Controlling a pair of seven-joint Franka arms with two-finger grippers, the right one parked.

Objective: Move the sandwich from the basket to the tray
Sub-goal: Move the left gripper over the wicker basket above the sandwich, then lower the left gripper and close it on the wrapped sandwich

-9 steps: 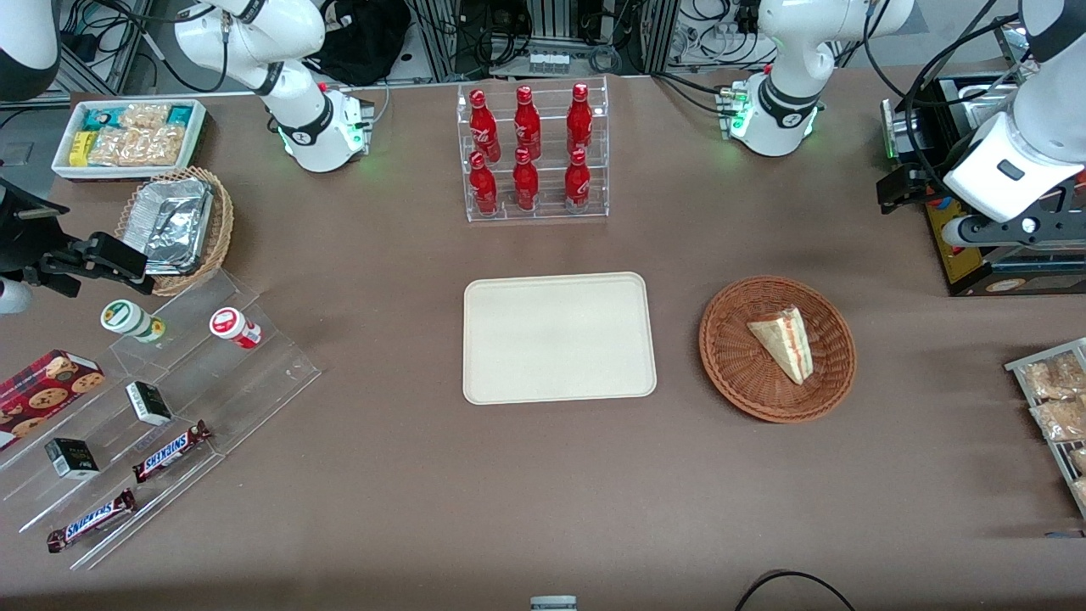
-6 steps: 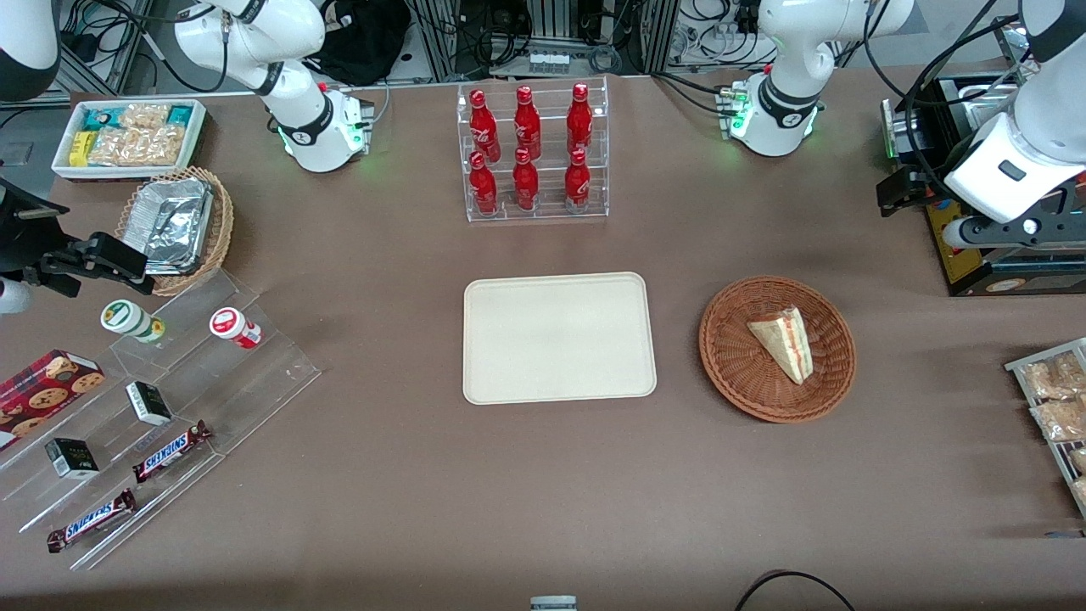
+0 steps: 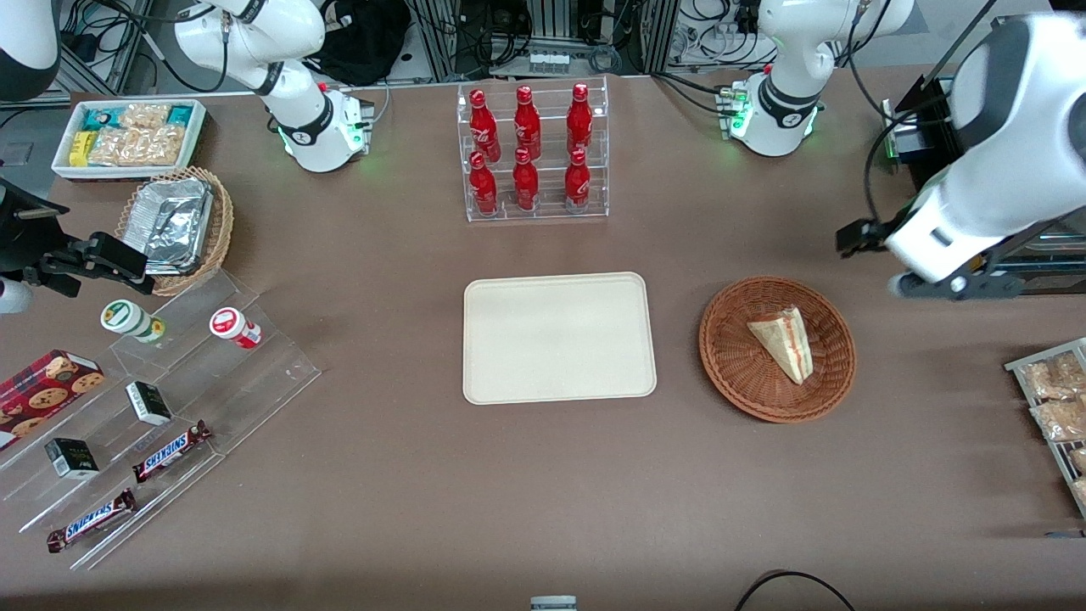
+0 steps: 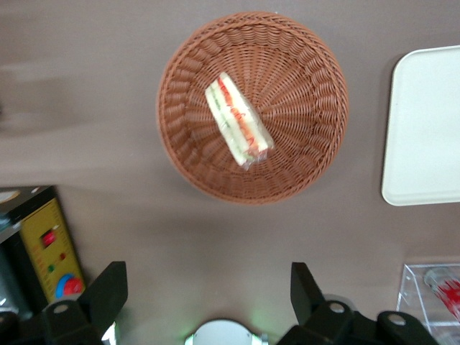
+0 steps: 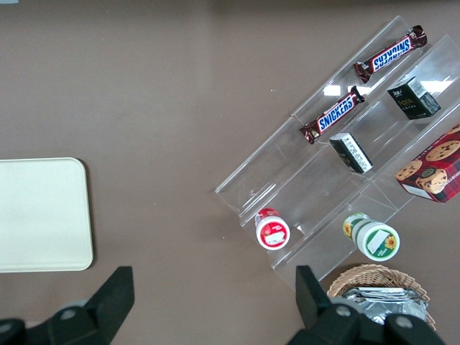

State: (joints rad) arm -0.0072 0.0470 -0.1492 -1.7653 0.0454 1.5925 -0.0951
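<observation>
The sandwich (image 3: pixel 785 341) is a pale bread wedge with red and green filling. It lies in the round reddish-brown wicker basket (image 3: pixel 738 373). Both show in the left wrist view, the sandwich (image 4: pixel 238 128) in the middle of the basket (image 4: pixel 302 79). The cream-white tray (image 3: pixel 559 337) lies flat beside the basket, toward the parked arm's end; an edge of the tray (image 4: pixel 424 129) shows in the left wrist view. My left gripper (image 3: pixel 912 280) hangs above the table, a little farther from the front camera than the basket and toward the working arm's end. The gripper (image 4: pixel 206 287) is open and empty.
A clear rack of red bottles (image 3: pixel 530 153) stands farther from the front camera than the tray. A rack of snack packets (image 3: pixel 1056 399) lies at the working arm's end. A black and yellow box (image 3: pixel 976 263) stands under the working arm.
My left arm has swung in from the table's end toward the basket and come lower. The sandwich, basket and tray have not moved.
</observation>
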